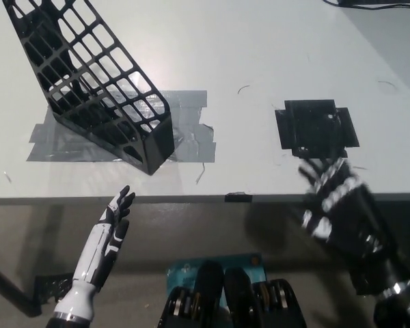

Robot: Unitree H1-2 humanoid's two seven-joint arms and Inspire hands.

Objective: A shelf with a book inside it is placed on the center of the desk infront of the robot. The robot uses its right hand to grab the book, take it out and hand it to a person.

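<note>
Head view: my right hand [338, 205] hangs off the desk [260, 55] edge, well right of the shelf [89, 85], blurred, fingers spread, holding nothing. Left hand [109, 236] rests below the shelf, open. No book visible in the shelf. Risk: reaching in, I grasp nothing.

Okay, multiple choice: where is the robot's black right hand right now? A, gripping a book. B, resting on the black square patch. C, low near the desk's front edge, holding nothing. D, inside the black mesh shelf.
C: the black right hand hangs blurred by the desk's front edge, fingers apart and empty, below the black square patch and well away from the black mesh shelf.
</note>
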